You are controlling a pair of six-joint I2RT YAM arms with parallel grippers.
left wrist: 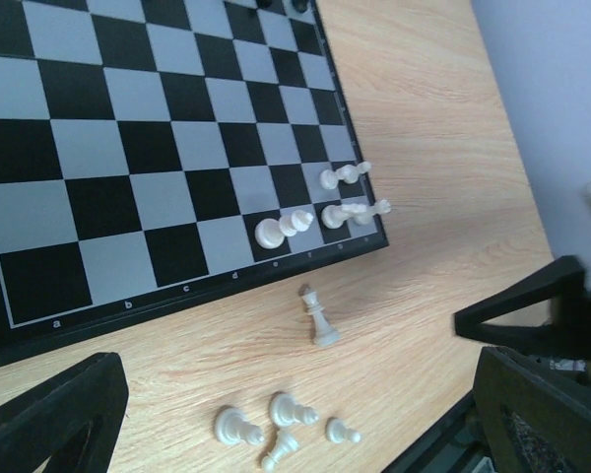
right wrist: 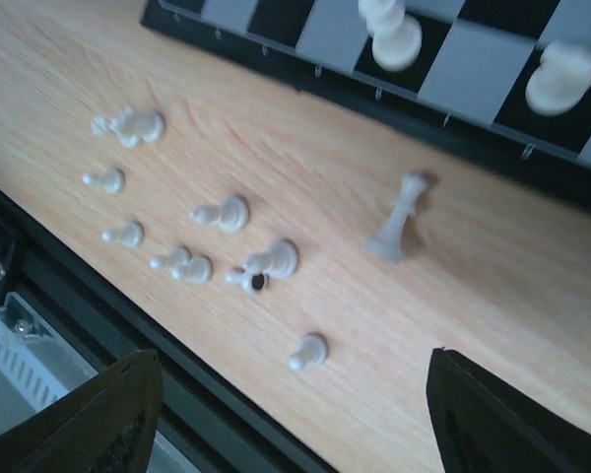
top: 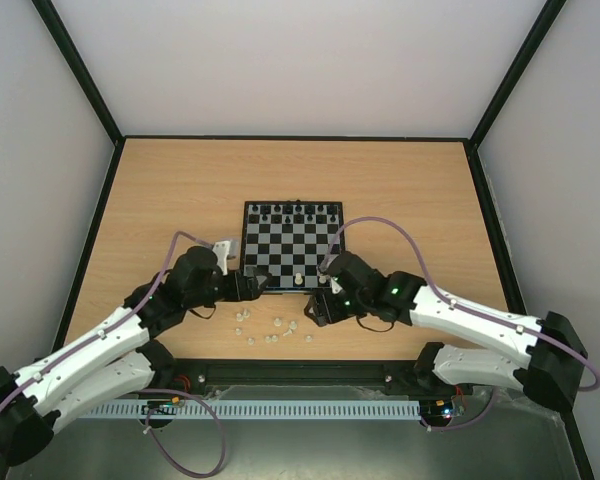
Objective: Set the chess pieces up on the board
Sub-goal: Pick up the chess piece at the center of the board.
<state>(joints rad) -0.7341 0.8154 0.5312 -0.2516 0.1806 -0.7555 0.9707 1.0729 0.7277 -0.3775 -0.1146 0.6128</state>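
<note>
Both arms reach forward from the near edge, elbows bent, wrists meeting at the near side of the board [top: 280, 245]. At its near-left corner the left gripper [top: 257, 284] has fingers spread wide and holds nothing. Over the table [top: 160, 200], just off the board's near edge, the right gripper [top: 317, 306] tilts down, fingers well apart, empty. Most white pieces [right wrist: 227, 212] lie scattered on the table by the grippers. A taller piece [right wrist: 398, 221] sits just beside the board, and a few white ones on its near rows. Black pieces [top: 298, 212] line the far row.

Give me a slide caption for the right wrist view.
Loose white chess pieces lie on the table beside the board, seen past open fingers.
</note>
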